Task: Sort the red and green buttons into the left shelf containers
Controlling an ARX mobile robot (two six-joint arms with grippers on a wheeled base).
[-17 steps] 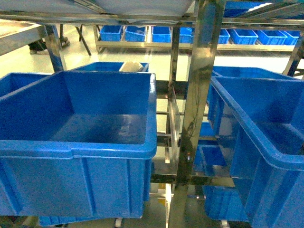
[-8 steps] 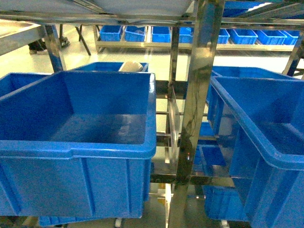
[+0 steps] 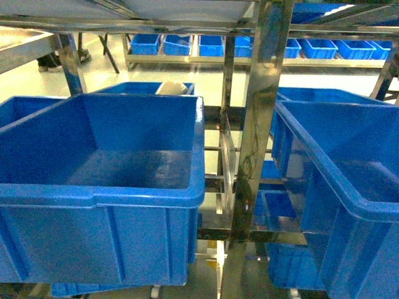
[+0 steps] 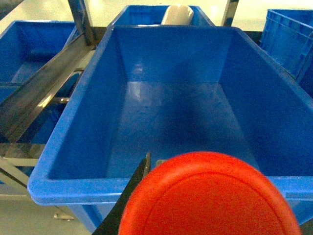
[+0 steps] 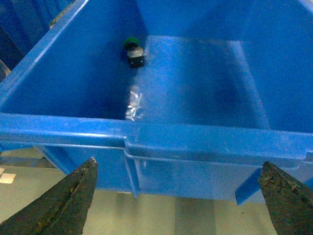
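The red button's mushroom cap (image 4: 210, 196) fills the bottom of the left wrist view, held in my left gripper (image 4: 195, 169). Only one dark fingertip (image 4: 145, 164) shows beside the cap. The button hangs just short of the near rim of a large, deep blue container (image 4: 161, 183), which has nothing in it. In the right wrist view the green button (image 5: 133, 50) lies on the floor of another blue bin (image 5: 195, 139), near its far left corner. My right gripper (image 5: 179, 169) stands wide open, low in front of that bin's near wall. Neither gripper shows in the head view.
A steel shelf post (image 3: 259, 124) stands between the left bin (image 3: 100, 193) and the right bin (image 3: 336, 168). Behind the left bin, another bin holds a white object (image 3: 174, 87). A slanted steel bar (image 4: 39, 93) runs left of the container. More blue bins (image 3: 212, 45) line a far rack.
The head view has drifted very slightly, and the post and right bin sit a touch further left. No gripper or button appears in it.
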